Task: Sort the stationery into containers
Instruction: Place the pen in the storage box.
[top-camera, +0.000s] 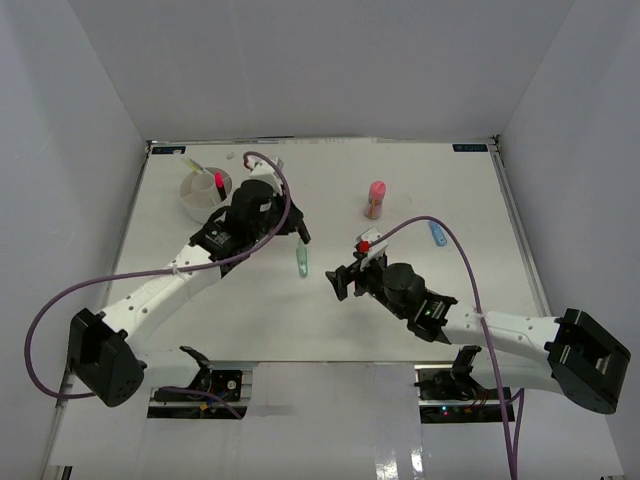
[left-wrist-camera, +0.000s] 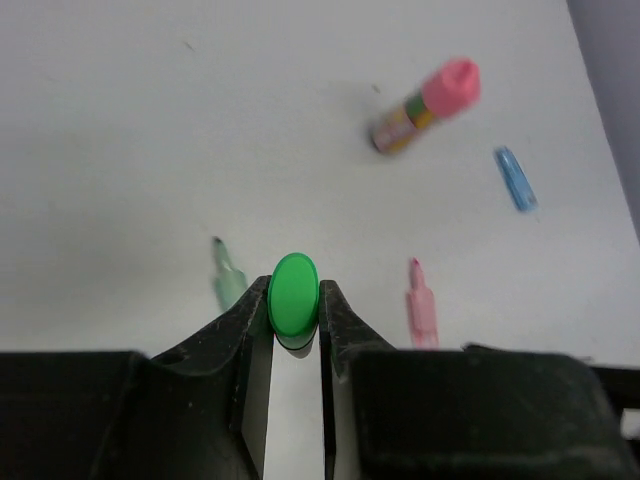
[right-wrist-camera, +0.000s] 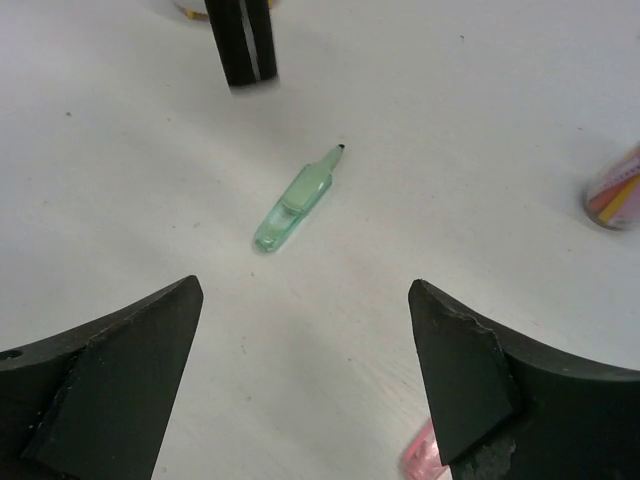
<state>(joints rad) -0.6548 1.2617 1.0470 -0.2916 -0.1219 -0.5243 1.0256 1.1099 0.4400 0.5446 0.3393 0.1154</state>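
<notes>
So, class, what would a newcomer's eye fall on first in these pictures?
The green-capped marker pinched end-on in the shut left gripper dominates the left wrist view. On the table, the pink tube stands upright right of centre, and the pale green marker lies flat ahead of the wide-open right gripper.

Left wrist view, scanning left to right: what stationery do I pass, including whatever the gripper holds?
Pale green marker → green cap clamped in the left gripper → pink marker → blue marker. The pink-capped tube overlaps the pink marker sideways, so it is left out.
</notes>
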